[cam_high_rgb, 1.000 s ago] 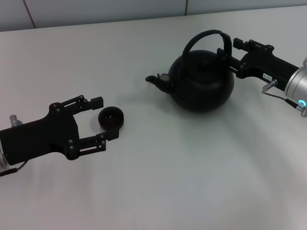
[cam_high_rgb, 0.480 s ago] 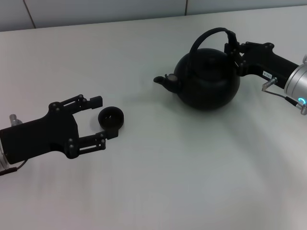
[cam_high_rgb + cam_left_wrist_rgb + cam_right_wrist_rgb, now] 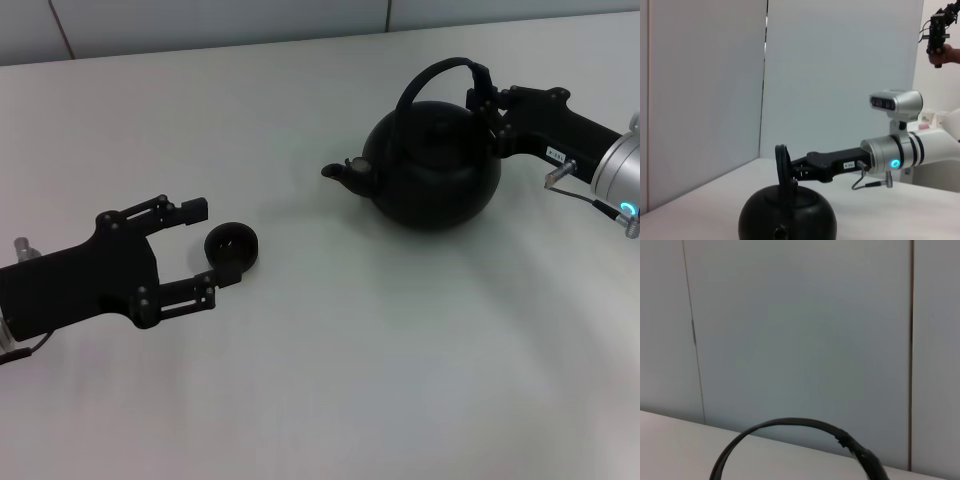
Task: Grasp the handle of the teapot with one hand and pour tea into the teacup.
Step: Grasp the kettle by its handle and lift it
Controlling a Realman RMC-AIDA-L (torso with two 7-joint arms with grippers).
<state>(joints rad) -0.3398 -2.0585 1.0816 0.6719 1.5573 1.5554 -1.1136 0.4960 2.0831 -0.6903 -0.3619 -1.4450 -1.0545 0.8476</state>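
The matte-black teapot (image 3: 432, 172) stands at the right of the table, its spout (image 3: 338, 172) pointing left. Its arched handle (image 3: 440, 68) rises over the top. My right gripper (image 3: 484, 98) is shut on the right side of the handle. The teapot (image 3: 787, 219), the handle (image 3: 783, 165) and the right gripper (image 3: 799, 171) also show in the left wrist view. The right wrist view shows only the handle's arch (image 3: 790, 423). The small dark teacup (image 3: 231, 246) sits on the table at the left. My left gripper (image 3: 210, 248) is open, its fingertips higher than the cup.
The table (image 3: 350, 380) is white and flat, with a pale wall (image 3: 200, 20) along its far edge. The right arm's silver wrist (image 3: 620, 170) reaches in from the right edge.
The teapot has shifted a little to the right with the right gripper on its handle. The left gripper has drawn back slightly to the left. The cup has not moved.
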